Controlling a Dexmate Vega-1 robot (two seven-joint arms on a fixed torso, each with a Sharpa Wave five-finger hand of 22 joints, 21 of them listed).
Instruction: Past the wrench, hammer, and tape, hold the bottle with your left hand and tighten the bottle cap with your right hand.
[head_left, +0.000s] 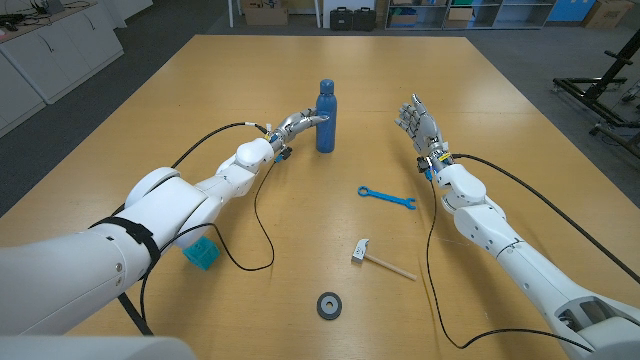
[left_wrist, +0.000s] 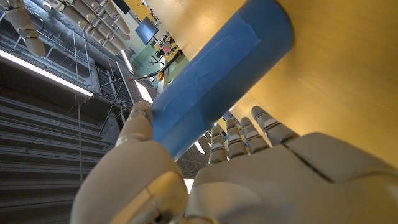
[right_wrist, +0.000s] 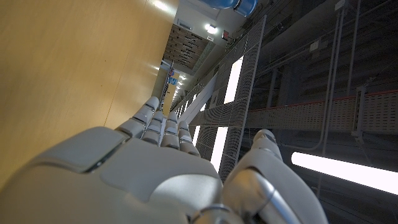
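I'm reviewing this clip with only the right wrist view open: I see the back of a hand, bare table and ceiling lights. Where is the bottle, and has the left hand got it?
Observer: The blue bottle stands upright past the tools, and the left hand is against its side.
Operator: Against it, or gripping it?
Observer: In the left wrist view the thumb sits on one side of the bottle and the fingers on the other, but it is not yet gripped.
Operator: And the right hand?
Observer: The right hand is open, apart from the bottle and not on the cap.
Operator: Anything near it?
Observer: The blue wrench lies on the table nearer the robot.
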